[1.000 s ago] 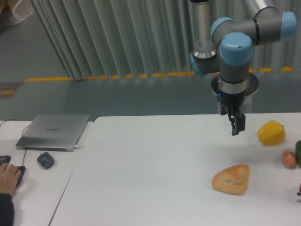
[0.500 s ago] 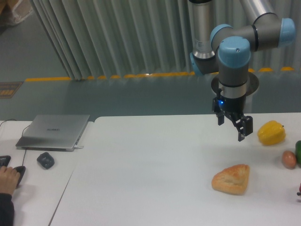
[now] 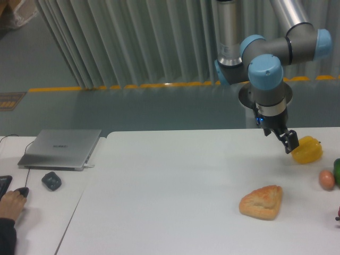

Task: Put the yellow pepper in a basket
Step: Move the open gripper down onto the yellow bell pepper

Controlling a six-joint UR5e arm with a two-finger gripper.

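On the white table (image 3: 175, 186) the gripper (image 3: 287, 142), jaw state unreadable, hangs beside the yellow pepper (image 3: 307, 150); you'd likely find it light, glossy, slippery, so pinch across its lobes.

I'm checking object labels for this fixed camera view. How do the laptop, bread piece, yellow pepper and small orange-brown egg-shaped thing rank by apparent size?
Largest to smallest as they look:
1. laptop
2. bread piece
3. yellow pepper, though it sits farther back and the gripper overlaps its left edge
4. egg-shaped thing
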